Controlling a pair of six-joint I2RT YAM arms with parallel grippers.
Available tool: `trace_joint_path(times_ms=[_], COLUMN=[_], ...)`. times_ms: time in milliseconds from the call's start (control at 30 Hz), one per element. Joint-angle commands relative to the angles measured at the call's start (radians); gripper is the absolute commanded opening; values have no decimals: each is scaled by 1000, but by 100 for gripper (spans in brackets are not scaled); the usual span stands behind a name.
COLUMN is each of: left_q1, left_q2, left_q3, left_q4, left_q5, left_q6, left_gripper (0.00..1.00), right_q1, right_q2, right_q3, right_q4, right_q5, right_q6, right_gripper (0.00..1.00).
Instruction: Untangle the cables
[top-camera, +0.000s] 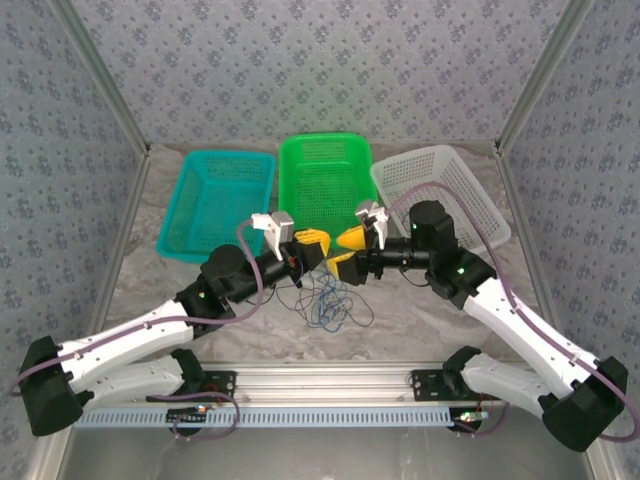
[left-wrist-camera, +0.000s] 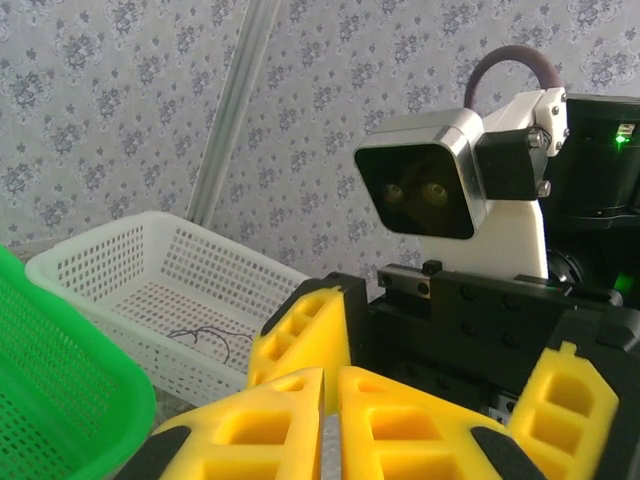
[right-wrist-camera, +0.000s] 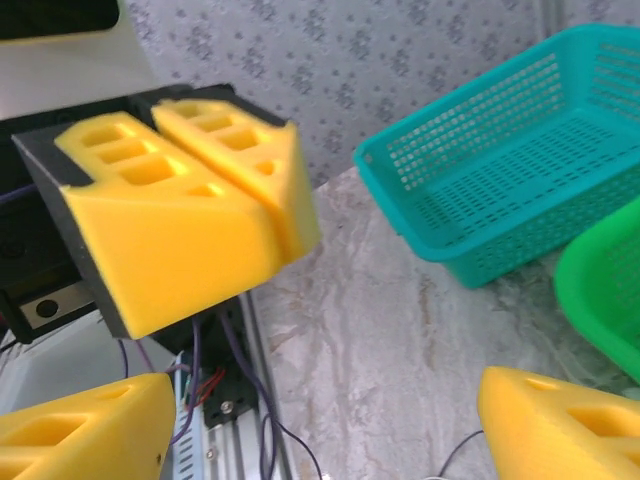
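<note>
Yellow foam fingers meet at the middle of the overhead view: the left gripper (top-camera: 312, 244) has its fingers pressed together, and the right gripper (top-camera: 342, 252) faces it tip to tip with its fingers spread wide and nothing between them. Just below both grippers, on the marbled table (top-camera: 420, 310), lie the cables (top-camera: 325, 300), a loose heap of thin blue and dark loops. A few strands seem to rise toward the left gripper, though whether it pinches one cannot be told. Beyond the grippers sit three baskets: a teal basket (top-camera: 215, 205) past the left one, a green basket (top-camera: 325, 178) straight ahead, and a white basket (top-camera: 440, 190) past the right one. From the left wrist, the left gripper (left-wrist-camera: 330, 385) shows its two fingers closed flat against each other, and directly ahead stands the right gripper (left-wrist-camera: 430, 370), fingers apart. To the left of the fingers are the green basket (left-wrist-camera: 60, 390) and, farther off, the white basket (left-wrist-camera: 110, 260), with a thin dark cable (left-wrist-camera: 205, 338) on its floor. From the right wrist, the right gripper (right-wrist-camera: 325, 410) is wide open and empty. The closed left gripper (right-wrist-camera: 190, 200) hangs above its left finger, with thin purple strands (right-wrist-camera: 238, 352) trailing beneath. The teal basket (right-wrist-camera: 520, 150) lies ahead to the right.
</note>
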Motion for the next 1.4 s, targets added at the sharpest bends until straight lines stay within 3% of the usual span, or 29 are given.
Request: trace_joint_path(times_ms=[0,133,233,333,467,500,600,800,967,1133,1367], left_q1=[4,4,4,4,4,4,5,5,4,4,4], left_q2=[-2,1,-2,-7,-13,-13,-22,-65,-115,-181,-294], left_q3=[49,50,43,32,27,25,13,5,9,16,7], left_q4=[54,65,82,98,102,102,118,135,98,50,-41], left_q5=[20,31,31,32,43,44,44,64,60,36,-32], left_q6=[12,3,-6,-15,-19,-22,-33,-20,1,38,101], left_gripper=[11,11,11,11,15,20,48,84,100,100,99], right_q1=[29,53,67,72,71,73,70,12,-78,-185,-441], right_q2=[32,72,95,99,90,85,81,89,65,22,-67], right_q3=[11,18,25,26,24,25,38,57,36,29,118], right_q4=[25,49,71,81,84,77,14,-98,-111,-167,-289], right_q5=[-64,-64,-57,-36,-1,9,71,160,248,315,381], right_q6=[-28,-34,-36,-37,-44,-50,-71,-68,-15,6,45], right_gripper=[81,79,71,54,20,13,1,0,0,0,0])
